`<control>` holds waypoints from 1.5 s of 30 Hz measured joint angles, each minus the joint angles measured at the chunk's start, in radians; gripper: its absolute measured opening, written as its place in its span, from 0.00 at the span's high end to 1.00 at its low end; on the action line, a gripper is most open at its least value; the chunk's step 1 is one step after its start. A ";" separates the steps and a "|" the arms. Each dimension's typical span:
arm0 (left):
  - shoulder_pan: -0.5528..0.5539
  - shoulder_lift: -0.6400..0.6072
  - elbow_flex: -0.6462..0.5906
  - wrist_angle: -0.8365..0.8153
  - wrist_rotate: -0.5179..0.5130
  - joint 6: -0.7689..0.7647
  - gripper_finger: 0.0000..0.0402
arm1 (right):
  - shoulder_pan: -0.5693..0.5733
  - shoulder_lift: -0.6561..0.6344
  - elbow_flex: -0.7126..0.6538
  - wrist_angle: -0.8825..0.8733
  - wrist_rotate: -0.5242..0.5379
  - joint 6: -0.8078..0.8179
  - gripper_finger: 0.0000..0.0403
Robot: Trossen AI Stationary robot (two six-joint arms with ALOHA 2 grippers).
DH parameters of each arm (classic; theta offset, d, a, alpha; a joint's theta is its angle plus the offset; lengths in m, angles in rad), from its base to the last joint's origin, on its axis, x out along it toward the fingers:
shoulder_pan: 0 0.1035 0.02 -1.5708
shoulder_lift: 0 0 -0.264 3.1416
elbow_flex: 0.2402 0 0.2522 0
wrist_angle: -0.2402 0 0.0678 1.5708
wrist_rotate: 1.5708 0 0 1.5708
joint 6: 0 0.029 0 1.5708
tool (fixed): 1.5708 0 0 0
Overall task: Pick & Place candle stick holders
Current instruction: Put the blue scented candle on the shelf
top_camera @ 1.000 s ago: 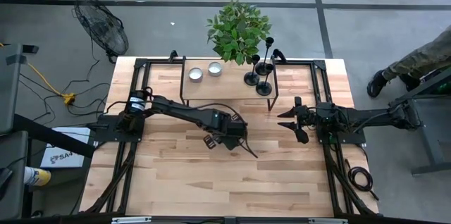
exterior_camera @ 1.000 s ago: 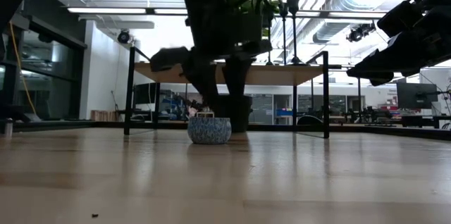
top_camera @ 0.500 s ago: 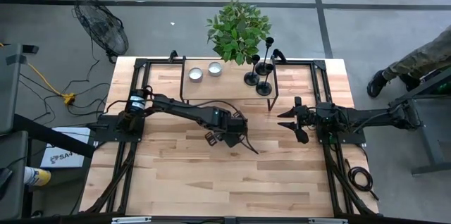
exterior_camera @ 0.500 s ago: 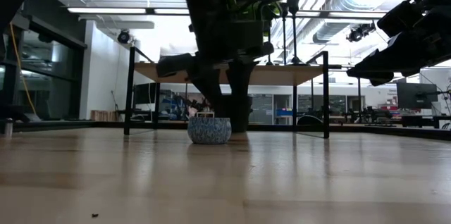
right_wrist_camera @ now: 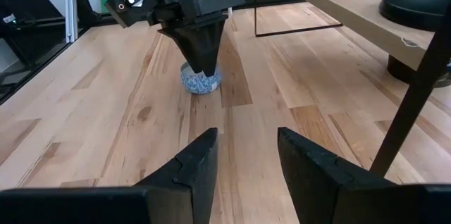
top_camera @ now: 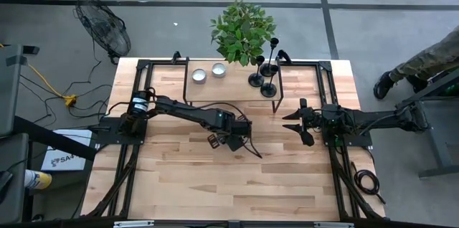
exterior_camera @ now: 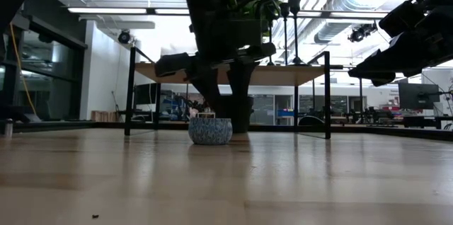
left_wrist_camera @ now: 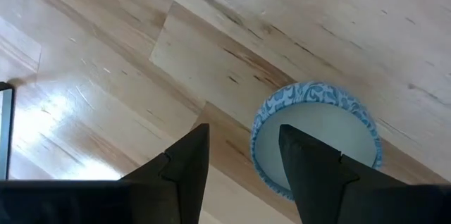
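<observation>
Black candle stick holders (top_camera: 256,79) (top_camera: 268,89) stand on their round bases on a raised wooden shelf (top_camera: 229,88) at the table's far middle; no gripper is near them. My left gripper (top_camera: 233,140) is at mid-table, pointing steeply down, open over a small blue-patterned round bowl (left_wrist_camera: 317,139) that sits on the table. One finger hangs over the bowl's rim and the other stands outside it, with bare wood showing between. My right gripper (right_wrist_camera: 246,160) waits open at the table's right side (top_camera: 300,124), holding nothing.
Two white candles (top_camera: 199,75) (top_camera: 219,70) sit on the shelf's left part. The shelf's black legs (right_wrist_camera: 412,104) stand on the table. A potted plant (top_camera: 242,31) is beyond the far edge. Bare wood lies toward the near edge (top_camera: 229,185).
My left gripper has rolled a little about its own pointing line above the blue bowl, staying in place and keeping the same opening. The bowl has not moved.
</observation>
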 joint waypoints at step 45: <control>0.013 0.022 0.000 0.006 0.041 0.138 0.80 | 0.000 0.000 0.000 0.001 0.000 -0.001 0.65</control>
